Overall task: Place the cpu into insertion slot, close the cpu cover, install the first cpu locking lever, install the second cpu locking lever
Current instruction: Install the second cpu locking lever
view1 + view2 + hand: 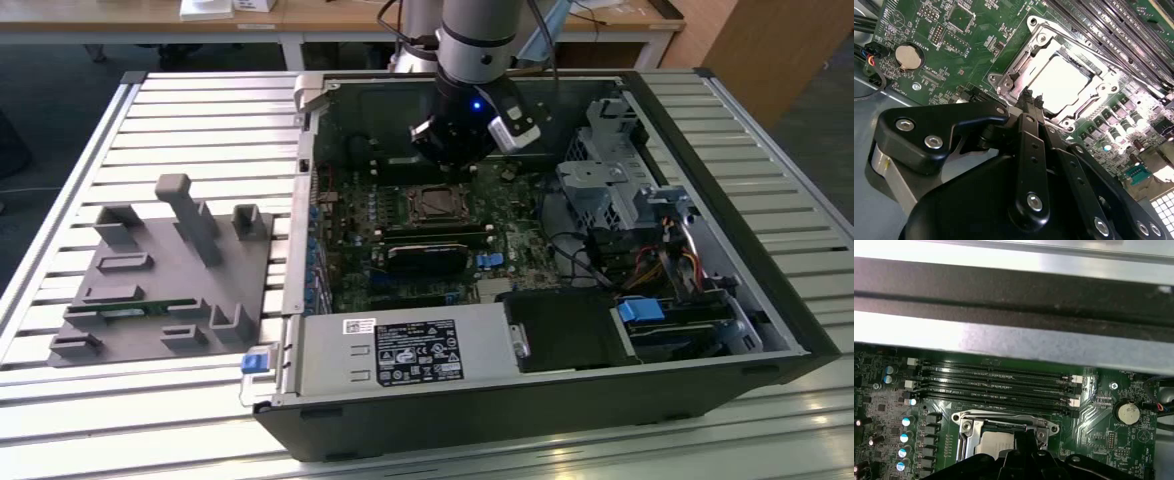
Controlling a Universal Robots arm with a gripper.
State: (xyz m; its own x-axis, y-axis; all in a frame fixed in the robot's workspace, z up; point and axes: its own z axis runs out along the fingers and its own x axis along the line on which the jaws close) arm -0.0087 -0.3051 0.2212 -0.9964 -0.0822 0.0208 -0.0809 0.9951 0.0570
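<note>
The gripper point(1033, 98) fills the lower half of the second wrist view, its black linkage closest to the lens. Its two thin fingers point(1027, 107) are drawn together with hardly any gap, and nothing sits between them. The tips hover at the near edge of the processor socket.

The cpu point(1063, 82) lies flat in the socket just right of the middle of that frame, its dull silver top showing through the window of the cpu cover point(1040, 39). The shiny metal frame lies down flat around the chip. Whether the locking levers are latched cannot be told. A round coin battery point(908, 56) sits on the green motherboard point(954, 55) at upper left.

In the first wrist view the chip shows at bottom centre, with four long black memory slots point(994, 382) running across the middle of the frame above it.

In the exterior view the arm point(477, 40) comes down from the top centre into the open computer case point(534, 400), the tool just above the socket. A grey parts holder point(160, 280) rests on the slatted table point(80, 140) at the exterior view's left.
</note>
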